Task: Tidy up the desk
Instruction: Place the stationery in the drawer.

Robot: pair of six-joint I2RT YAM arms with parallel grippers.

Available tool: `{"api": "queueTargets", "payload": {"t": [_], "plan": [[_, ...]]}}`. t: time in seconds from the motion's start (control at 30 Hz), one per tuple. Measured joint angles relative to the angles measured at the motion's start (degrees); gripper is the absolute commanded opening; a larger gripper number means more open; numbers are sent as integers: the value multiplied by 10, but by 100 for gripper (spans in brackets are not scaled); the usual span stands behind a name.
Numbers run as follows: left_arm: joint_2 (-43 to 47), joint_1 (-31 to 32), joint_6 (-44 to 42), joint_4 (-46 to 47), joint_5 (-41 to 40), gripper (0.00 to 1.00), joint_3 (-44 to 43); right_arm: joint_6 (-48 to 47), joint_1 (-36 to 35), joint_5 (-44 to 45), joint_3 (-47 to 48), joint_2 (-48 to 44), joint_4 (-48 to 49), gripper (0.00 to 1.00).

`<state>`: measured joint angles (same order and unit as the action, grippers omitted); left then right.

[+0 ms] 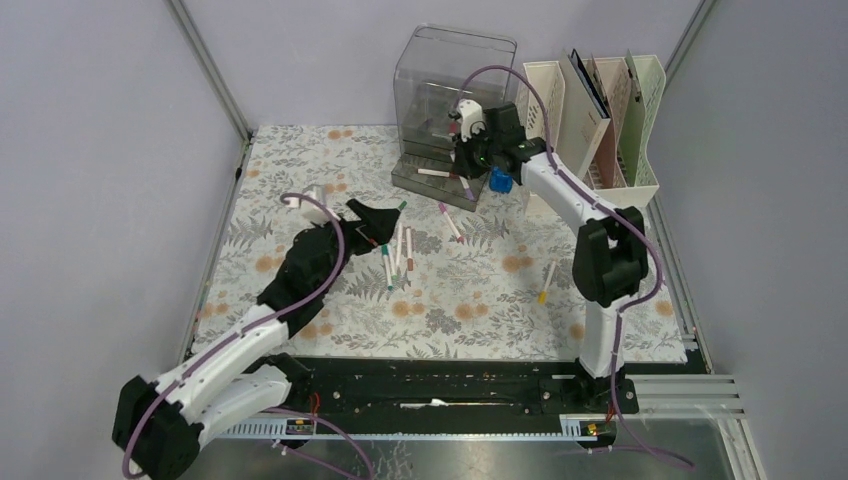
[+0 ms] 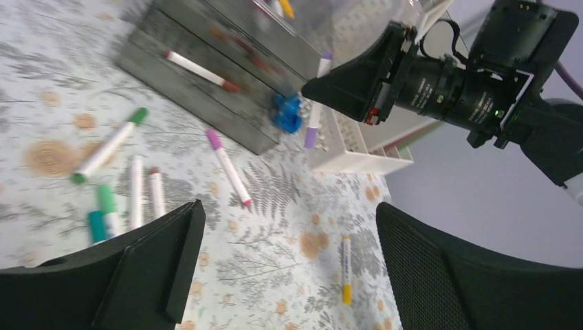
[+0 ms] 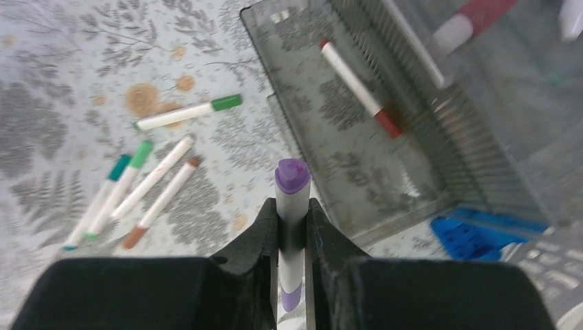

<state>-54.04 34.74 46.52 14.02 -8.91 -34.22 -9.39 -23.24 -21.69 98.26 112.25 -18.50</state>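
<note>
The desk (image 1: 480, 300), under a fern-and-flower cloth, carries loose markers. My right gripper (image 3: 292, 234) is shut on a white marker with purple ends (image 3: 291, 199), upright above the front edge of the clear organizer's tray (image 3: 344, 148). From above, that right gripper (image 1: 468, 176) is just in front of the clear organizer (image 1: 455, 90). My left gripper (image 1: 378, 222) stands open over the desk with nothing between its jaws. In the left wrist view the left gripper (image 2: 289, 268) frames bare cloth and a yellow marker (image 2: 346, 269). A cluster of green, teal and brown markers (image 1: 395, 255) lies right of it.
A red-capped marker (image 3: 357, 86) lies in the tray. A pink-tipped marker (image 1: 448, 220) and the yellow marker (image 1: 547, 282) lie loose on the cloth. A blue block (image 1: 500, 181) sits by the tray. Cream file holders (image 1: 600, 120) stand at the back right, and a black rail (image 1: 440, 385) runs along the near edge.
</note>
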Motion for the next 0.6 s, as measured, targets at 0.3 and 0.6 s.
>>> {"api": "queueTargets", "payload": {"t": [0.3,0.6], "plan": [[130,-12,5,-76,-68,99,73,-96,-32,86,90,100,30,6],[136,-12,19,-101,-69,99,86,-151,-34,146,119,166,56,40]]}}
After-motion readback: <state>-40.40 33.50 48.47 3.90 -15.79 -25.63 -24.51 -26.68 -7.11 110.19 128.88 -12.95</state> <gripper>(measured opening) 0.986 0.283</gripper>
